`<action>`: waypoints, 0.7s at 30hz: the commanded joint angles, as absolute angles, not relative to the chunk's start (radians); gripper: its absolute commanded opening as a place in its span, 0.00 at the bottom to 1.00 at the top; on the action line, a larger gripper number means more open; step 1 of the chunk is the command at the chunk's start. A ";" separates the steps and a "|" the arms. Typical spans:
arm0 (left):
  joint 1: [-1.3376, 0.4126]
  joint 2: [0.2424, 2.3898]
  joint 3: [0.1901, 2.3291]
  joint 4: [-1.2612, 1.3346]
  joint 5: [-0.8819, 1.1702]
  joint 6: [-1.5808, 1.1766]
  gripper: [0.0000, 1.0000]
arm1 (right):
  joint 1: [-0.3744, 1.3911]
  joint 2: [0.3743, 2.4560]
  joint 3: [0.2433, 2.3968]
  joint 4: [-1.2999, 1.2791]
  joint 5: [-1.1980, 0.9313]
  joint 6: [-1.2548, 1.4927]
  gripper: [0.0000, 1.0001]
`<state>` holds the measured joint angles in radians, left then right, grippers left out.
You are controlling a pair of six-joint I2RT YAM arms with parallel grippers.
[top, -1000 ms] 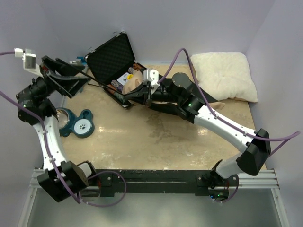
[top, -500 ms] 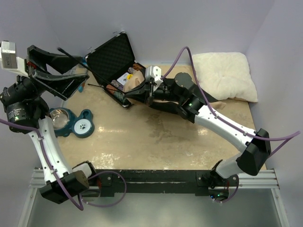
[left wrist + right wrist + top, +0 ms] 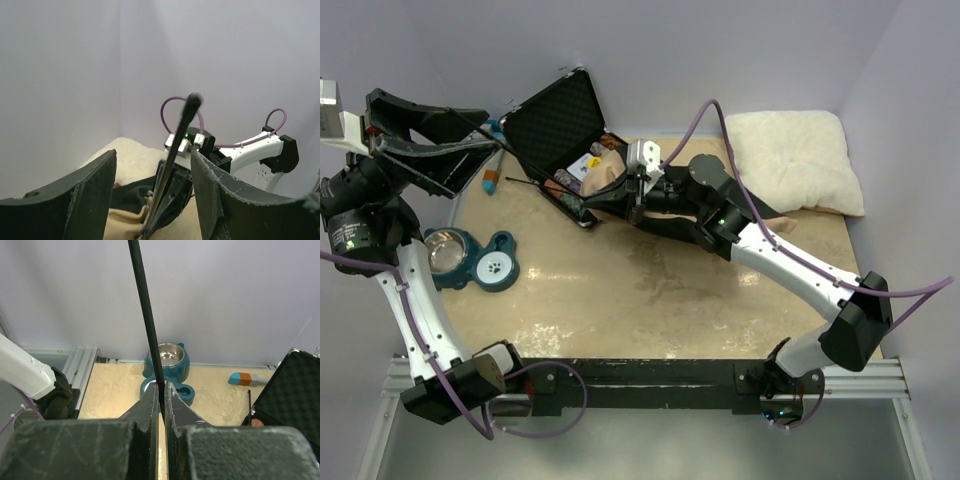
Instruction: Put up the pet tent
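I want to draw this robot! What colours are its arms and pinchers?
Both arms, left arm and right arm, have white tubes with chunky black joints. Purple cables loop along them. The left gripper and right gripper have black wedge-shaped fingers. A green light glows on the right arm.

No words, brands or numbers are legible. The only clear sign is a dark paw print (image 3: 497, 267) on a white disc on the teal pet-bowl stand (image 3: 508, 243), at nine o'clock on the counter (image 3: 670, 290). A small white-and-yellow label (image 3: 591, 163) by the open black case (image 3: 560, 125) is too small to read.
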<state>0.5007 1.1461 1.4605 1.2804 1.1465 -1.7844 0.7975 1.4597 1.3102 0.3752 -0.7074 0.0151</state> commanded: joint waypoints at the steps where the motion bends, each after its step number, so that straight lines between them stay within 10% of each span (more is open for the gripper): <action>1: 0.486 1.135 1.554 1.718 1.069 -1.792 0.61 | 0.793 1.445 1.307 0.414 -0.715 0.029 0.00; 8: 0.447 1.146 1.551 1.715 1.065 -1.775 0.35 | 0.792 1.456 1.310 0.419 -0.718 0.034 0.00; 12: 0.407 1.140 1.520 1.672 1.069 -1.735 0.01 | 0.792 1.462 1.309 0.422 -0.727 0.037 0.00; 21: 0.347 1.115 1.439 1.652 1.077 -1.726 0.13 | 0.808 1.488 1.312 0.459 -0.732 0.074 0.00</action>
<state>0.3634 1.1370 1.4647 1.2877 1.0691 -1.7065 0.7986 1.4921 1.3006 0.3744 -0.7528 0.0189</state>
